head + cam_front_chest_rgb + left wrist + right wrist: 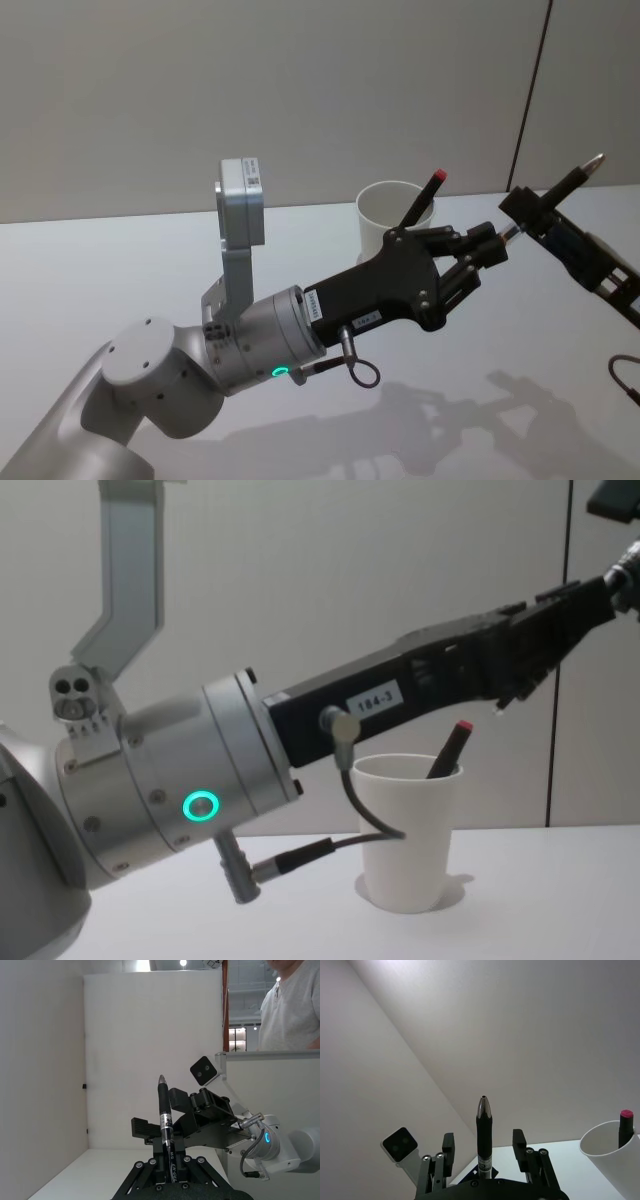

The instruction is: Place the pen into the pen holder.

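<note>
Left arm [170,810], green ring light [200,805] lit, spans the chest view from lower left to upper right. In the head view it reaches from the lower left across the worktop [100,280] toward the right. Left end effector [497,244]: fingers drawn together on the lower end of the pen [165,1125], which has a black barrel with white lettering and a grey cone tip. Pen is in the air, off the worktop, and in the head view its tip slants up and to the right, away from the pen holder [378,235]. Right end effector [484,1142] comes in from the right edge and brackets the pen at mid-barrel. Its wrist view shows both fingers spread with a gap on each side of the barrel, so it is open and not gripping. Pen holder, a white paper cup, stands upright on the worktop toward the back, left of the held pen, lower than it and apart from it. Second pen [434,183], red-capped, leans inside the cup against its right rim. Black body of the left end effector overlaps the cup's lower right side in the head view, lying between cup and camera. Cable [300,857] from the left wrist loops in front of the cup's left wall in the chest view.
</note>
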You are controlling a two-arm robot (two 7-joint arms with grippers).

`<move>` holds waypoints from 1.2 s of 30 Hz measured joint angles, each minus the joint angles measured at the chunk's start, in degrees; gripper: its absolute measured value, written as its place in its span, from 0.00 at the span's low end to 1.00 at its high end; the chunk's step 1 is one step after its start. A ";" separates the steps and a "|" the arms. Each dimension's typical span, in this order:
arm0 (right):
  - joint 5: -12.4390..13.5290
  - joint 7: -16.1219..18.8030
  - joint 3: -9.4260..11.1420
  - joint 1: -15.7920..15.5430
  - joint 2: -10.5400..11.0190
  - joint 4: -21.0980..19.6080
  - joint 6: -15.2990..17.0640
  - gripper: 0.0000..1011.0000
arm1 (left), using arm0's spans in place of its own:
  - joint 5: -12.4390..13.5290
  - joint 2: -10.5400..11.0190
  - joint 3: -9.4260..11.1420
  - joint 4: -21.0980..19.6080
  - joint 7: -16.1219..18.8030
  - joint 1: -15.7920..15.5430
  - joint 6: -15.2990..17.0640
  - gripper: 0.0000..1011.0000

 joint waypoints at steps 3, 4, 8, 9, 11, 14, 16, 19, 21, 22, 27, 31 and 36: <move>0.02 0.00 -0.02 -0.01 0.01 0.01 -0.05 0.66 | 0.00 0.00 0.00 0.00 0.00 0.00 0.00 0.12; 0.04 0.00 -0.03 -0.02 0.02 0.01 -0.09 0.62 | 0.00 0.00 0.00 0.00 0.00 0.00 0.00 0.12; 0.06 0.00 -0.05 -0.04 0.04 0.01 -0.15 0.50 | 0.00 0.00 0.00 0.00 0.00 0.00 0.00 0.12; 0.07 0.00 -0.06 -0.04 0.05 0.01 -0.16 0.46 | 0.00 0.00 0.00 0.00 0.00 0.00 0.00 0.12; 0.08 0.00 -0.07 -0.05 0.06 0.02 -0.18 0.40 | 0.00 0.00 0.00 0.00 0.00 0.00 0.00 0.12; 0.10 0.00 -0.08 -0.05 0.07 0.01 -0.20 0.30 | 0.00 0.00 0.00 0.00 0.00 0.00 0.00 0.12; 0.11 0.00 -0.10 -0.06 0.07 0.02 -0.20 0.26 | 0.00 0.00 0.00 0.00 0.00 0.00 0.00 0.12; 0.14 0.00 -0.11 -0.06 0.08 0.02 -0.22 0.16 | 0.00 0.00 0.00 0.00 0.00 0.00 0.00 0.12; 0.14 0.00 -0.11 -0.06 0.07 0.01 -0.23 0.13 | 0.00 0.00 0.00 0.00 0.00 0.00 0.00 0.12; 0.14 0.00 -0.11 -0.06 0.08 0.01 -0.23 0.13 | 0.00 0.00 0.00 0.00 0.00 0.00 0.00 0.12; 0.14 -0.01 -0.11 -0.06 0.07 0.01 -0.25 0.13 | 0.00 0.00 0.00 0.00 0.00 0.00 0.00 0.12; 0.15 0.00 -0.11 -0.06 0.08 0.01 -0.27 0.13 | 0.00 0.00 0.00 0.00 0.00 0.00 0.00 0.12; 0.15 -0.01 -0.10 -0.06 0.08 0.01 -0.30 0.13 | 0.00 0.00 0.00 0.00 0.00 0.00 0.00 0.25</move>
